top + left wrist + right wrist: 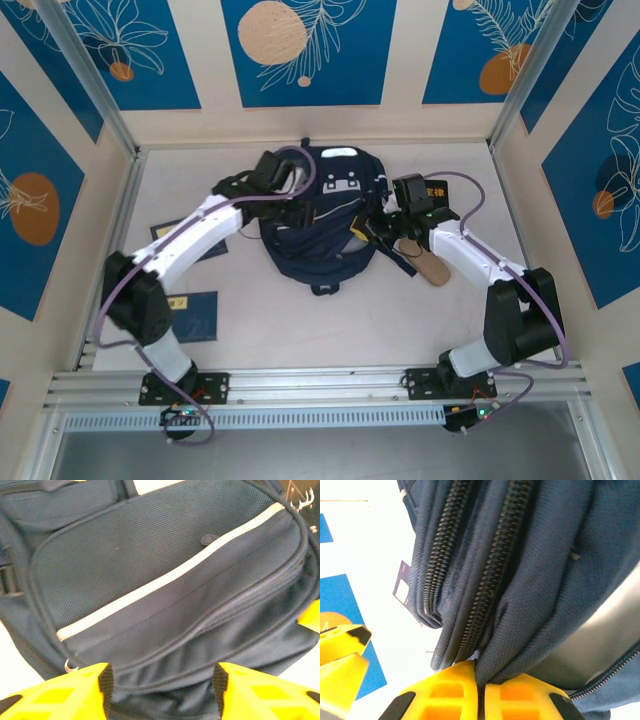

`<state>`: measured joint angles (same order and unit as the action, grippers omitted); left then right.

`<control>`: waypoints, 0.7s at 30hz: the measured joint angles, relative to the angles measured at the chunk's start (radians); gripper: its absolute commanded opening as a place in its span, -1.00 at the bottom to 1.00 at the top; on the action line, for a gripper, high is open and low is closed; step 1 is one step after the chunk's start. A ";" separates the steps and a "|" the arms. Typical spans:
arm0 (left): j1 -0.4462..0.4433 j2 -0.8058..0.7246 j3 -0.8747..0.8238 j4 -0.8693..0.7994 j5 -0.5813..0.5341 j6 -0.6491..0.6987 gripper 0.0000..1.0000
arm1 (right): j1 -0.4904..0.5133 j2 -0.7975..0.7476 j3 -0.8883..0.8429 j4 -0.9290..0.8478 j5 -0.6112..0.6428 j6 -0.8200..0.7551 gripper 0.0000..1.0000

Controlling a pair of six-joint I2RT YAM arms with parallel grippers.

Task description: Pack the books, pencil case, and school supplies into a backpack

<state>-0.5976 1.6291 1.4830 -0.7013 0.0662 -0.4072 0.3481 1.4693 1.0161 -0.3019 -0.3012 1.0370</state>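
Observation:
The navy backpack lies flat in the middle of the table, its white stripe across the front pocket. My left gripper hangs over the pocket, open, with loose fabric between its yellow fingers. My right gripper is at the backpack's right edge, shut on a fold of fabric beside the zippers. A black book with yellow characters lies behind the right wrist. A dark blue book lies at the front left. A tan oblong pencil case rests under the right forearm.
Another dark flat book lies partly under my left forearm. Walls with metal posts enclose the table on three sides. A metal rail runs along the near edge.

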 measured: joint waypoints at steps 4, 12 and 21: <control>0.003 -0.150 -0.104 0.014 0.008 -0.092 0.21 | 0.046 0.027 0.029 0.035 -0.011 0.003 -0.84; -0.100 -0.263 -0.341 0.082 0.023 -0.301 0.27 | 0.117 0.080 0.083 0.094 -0.018 0.018 -0.84; -0.206 -0.257 -0.404 0.152 -0.066 -0.468 0.23 | 0.171 0.142 0.103 0.144 -0.040 0.045 -0.86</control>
<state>-0.8040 1.3716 1.0786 -0.5491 -0.0002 -0.8749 0.5194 1.6108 1.1194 -0.1581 -0.3412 1.0821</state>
